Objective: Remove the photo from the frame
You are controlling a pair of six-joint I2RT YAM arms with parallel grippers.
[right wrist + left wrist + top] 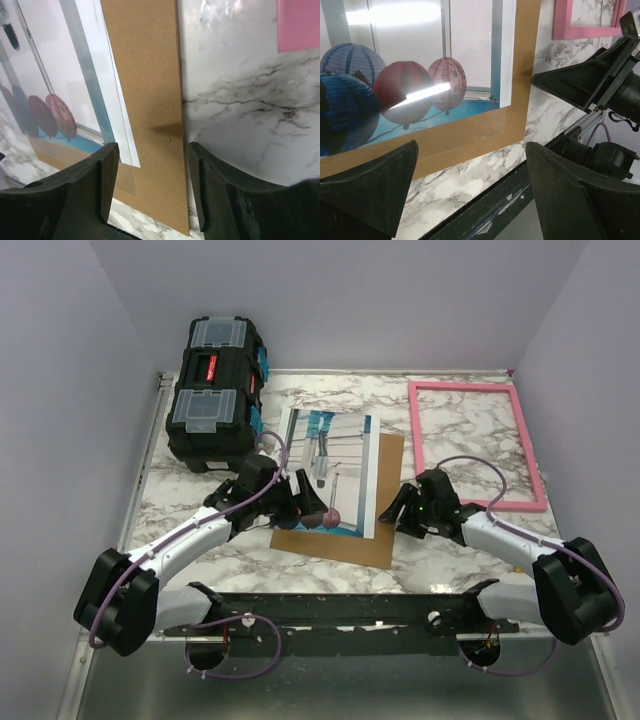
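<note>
Pink frame (462, 386) lying apart, photo (350, 470) resting on brown backing board (390, 490)

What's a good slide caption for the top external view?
Open left gripper and right gripper flank the photo on its backing board; the pink frame lies empty beside it.

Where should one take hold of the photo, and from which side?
Probably its right long edge, approached from the right: the photo lies flat on the brown board, and that edge faces the open right claw, bare board beside it.
</note>
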